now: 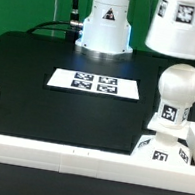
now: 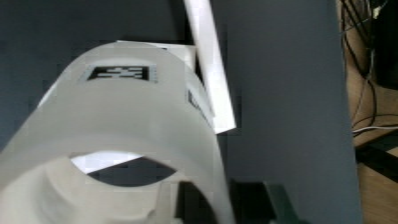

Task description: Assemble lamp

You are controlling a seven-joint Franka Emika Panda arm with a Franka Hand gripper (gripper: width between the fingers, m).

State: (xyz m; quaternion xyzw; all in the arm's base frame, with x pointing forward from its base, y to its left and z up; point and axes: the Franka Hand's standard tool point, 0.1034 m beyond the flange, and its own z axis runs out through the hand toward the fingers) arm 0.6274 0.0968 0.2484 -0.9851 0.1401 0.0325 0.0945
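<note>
The tapered white lamp shade [image 1: 182, 32] hangs in the air at the exterior view's upper right, tags on its sides. It is above and apart from the round bulb [image 1: 176, 92], which stands upright on the square base block [image 1: 164, 148] at the lower right. The gripper is cut off by the top edge of the exterior view. In the wrist view my gripper [image 2: 215, 205] is shut on the shade [image 2: 125, 130]. The shade's wall sits between the dark fingers [image 2: 249, 205], and its open mouth faces the camera.
The marker board [image 1: 95, 83] lies flat mid-table. The robot's white body [image 1: 104, 26] stands at the back. A white rail [image 1: 66, 157] runs along the table's front edge and also shows in the wrist view [image 2: 210, 70]. Cables hang at the wrist view's edge.
</note>
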